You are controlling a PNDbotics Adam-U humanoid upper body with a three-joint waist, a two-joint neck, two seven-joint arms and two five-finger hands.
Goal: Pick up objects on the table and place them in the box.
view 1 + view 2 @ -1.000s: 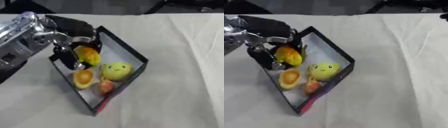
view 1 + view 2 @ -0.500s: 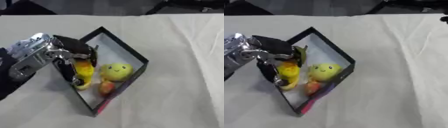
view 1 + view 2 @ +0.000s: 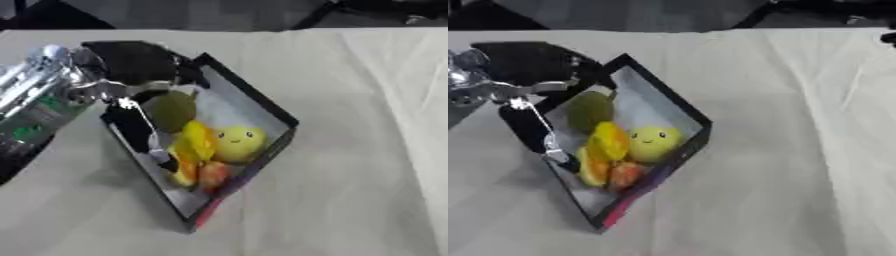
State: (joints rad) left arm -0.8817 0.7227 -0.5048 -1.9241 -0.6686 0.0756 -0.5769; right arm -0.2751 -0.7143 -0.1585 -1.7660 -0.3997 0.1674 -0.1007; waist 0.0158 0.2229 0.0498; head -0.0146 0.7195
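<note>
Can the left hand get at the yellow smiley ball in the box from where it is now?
Probably yes: the left hand is over the box's near-left wall, and the yellow smiley ball lies uncovered, though crowded by a yellow-orange item beside it.

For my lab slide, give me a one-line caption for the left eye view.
The left hand reaches over the black box, which holds a green fruit, a yellow smiley ball and other fruit.

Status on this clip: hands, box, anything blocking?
Left hand over the box's near-left corner, fingers unclear. Right hand out of view. Green fruit, yellow smiley ball, other fruit inside. Nothing blocking.
</note>
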